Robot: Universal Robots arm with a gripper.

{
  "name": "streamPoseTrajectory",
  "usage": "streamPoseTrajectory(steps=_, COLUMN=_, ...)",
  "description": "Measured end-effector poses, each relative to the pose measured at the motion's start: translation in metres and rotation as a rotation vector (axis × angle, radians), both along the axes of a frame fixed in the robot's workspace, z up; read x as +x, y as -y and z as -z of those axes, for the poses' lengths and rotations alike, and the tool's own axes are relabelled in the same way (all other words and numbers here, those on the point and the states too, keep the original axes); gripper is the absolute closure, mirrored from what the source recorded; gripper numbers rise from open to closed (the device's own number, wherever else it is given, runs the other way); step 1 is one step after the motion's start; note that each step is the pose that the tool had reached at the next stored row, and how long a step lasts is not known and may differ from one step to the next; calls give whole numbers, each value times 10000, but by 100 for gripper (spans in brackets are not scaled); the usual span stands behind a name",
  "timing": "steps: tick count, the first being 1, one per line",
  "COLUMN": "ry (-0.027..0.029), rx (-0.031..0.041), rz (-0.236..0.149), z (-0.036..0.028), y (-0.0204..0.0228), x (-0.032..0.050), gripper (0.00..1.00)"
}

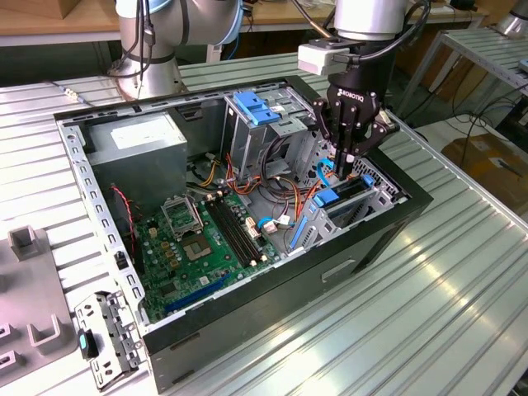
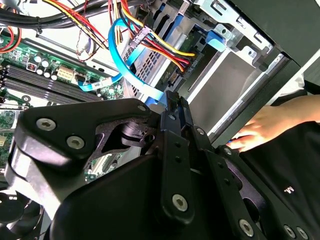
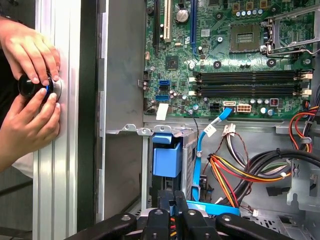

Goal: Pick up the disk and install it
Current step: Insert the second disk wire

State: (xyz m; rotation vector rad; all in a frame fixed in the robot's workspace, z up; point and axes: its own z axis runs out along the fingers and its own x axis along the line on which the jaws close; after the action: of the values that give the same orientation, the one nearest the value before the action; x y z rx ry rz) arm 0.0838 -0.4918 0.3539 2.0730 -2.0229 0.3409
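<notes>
Exterior view: gripper (image 1: 347, 157) low inside the open PC case (image 1: 396, 224), fingers apparently pinched together above the drive bay (image 1: 351, 198); disk not identifiable, maybe already seated. Judgement: keep the push square to the rails.

Second wrist view: ribbed metal cage (image 2: 235, 75), glossy blue SATA cable (image 2: 120, 52).

First wrist view: hands (image 3: 27, 95) on a black knob (image 3: 35, 85).

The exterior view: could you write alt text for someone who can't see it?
A robot arm's black gripper reaches down into the drive bay of an open desktop computer case lying on a ribbed metal table. Inside are a green motherboard, a grey power supply box, coloured cables and a blue latch.
</notes>
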Motion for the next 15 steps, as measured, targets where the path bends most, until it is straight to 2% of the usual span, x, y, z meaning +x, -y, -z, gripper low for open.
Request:
streamPoseTrajectory(steps=7, ry=26, rx=0, rz=-3, z=0, y=0, x=-44, gripper=84)
streamPoseTrajectory(steps=8, ry=50, rx=2, rz=-4, z=2, y=1, x=-50, gripper=84)
streamPoseTrajectory(steps=10, ry=137, rx=13, rz=-11, z=8, y=14, x=-59, gripper=84)
streamPoseTrajectory(steps=11, ry=162, rx=57, rz=-16, z=10, y=28, x=-59, gripper=84)
streamPoseTrajectory(steps=12, ry=188, rx=159, rz=-21, z=11, y=57, x=-61, gripper=84)
streamPoseTrajectory(steps=15, ry=246, rx=366, rz=-27, z=16, y=112, x=-61, gripper=84)
